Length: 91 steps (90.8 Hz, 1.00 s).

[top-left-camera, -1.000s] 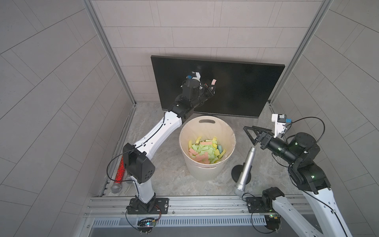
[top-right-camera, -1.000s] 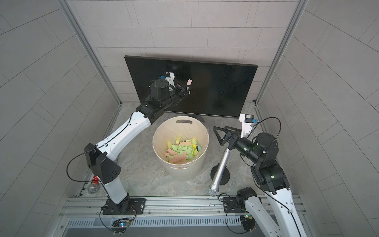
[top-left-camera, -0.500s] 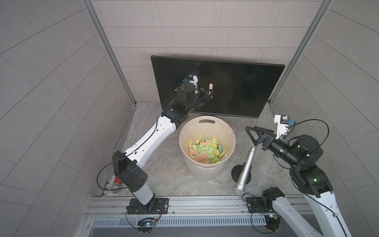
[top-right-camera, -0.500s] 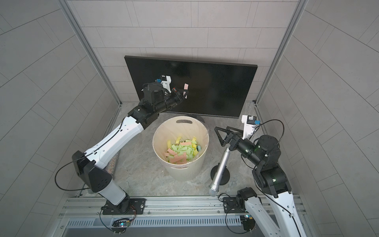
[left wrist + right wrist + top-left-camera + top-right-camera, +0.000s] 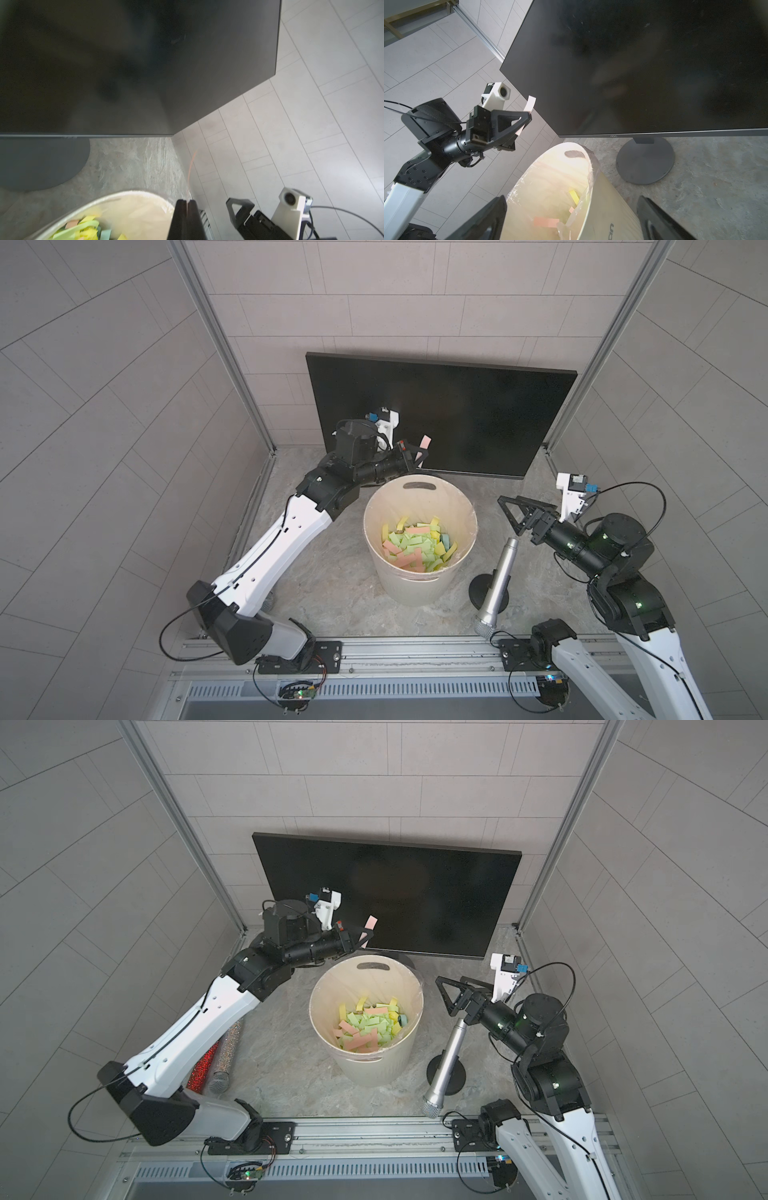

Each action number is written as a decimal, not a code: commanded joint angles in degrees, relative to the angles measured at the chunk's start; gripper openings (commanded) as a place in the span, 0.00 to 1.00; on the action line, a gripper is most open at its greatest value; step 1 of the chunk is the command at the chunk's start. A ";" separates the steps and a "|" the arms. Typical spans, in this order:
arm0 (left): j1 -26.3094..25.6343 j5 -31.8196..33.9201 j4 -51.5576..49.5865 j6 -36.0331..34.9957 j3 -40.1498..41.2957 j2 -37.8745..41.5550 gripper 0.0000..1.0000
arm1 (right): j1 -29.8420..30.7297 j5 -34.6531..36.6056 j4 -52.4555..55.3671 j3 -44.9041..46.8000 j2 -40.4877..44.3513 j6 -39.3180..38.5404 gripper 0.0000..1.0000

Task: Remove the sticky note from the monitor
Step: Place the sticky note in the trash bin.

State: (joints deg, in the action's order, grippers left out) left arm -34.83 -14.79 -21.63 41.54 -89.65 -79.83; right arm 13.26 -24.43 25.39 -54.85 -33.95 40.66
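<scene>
Your left tool (image 5: 418, 456) is clamped tight on the pink sticky note (image 5: 426, 442) — the bucket (image 5: 419, 502) opens just below it, back toward the arm's base.

A cream bucket (image 5: 415, 593) on the stone floor (image 5: 332, 572) holds green, yellow and pink paper slips (image 5: 415, 549). Near it a silver microphone (image 5: 498, 583) tilts from a round black base (image 5: 477, 591).

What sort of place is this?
Probably a robot test cell: tiled walls framed by aluminium posts, left arm and right arm mounted on a rail, plus a monitor and bucket.
</scene>
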 commanded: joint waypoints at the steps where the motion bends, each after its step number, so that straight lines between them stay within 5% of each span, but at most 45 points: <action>1: -1.04 -1.76 -5.45 -4.17 3.97 4.44 0.03 | 0.09 1.03 0.67 -0.98 0.82 -1.03 1.00; 61: -2.93 0.00 -17.20 -12.60 14.00 15.18 0.09 | 0.06 1.87 2.47 0.47 2.34 -0.12 1.00; 76: -3.45 -0.26 -19.53 -14.58 12.67 14.09 0.21 | 0.02 1.96 2.64 0.64 2.72 0.16 1.00; 91: -3.96 0.07 -21.42 -16.87 10.91 12.95 0.46 | -0.03 2.09 2.74 0.83 3.01 0.41 1.00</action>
State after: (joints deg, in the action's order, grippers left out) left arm -38.30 -14.96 -40.27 27.59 -76.55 -66.39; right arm 13.26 -23.09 27.57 -54.61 -31.70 40.95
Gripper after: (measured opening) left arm 0.410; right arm 0.999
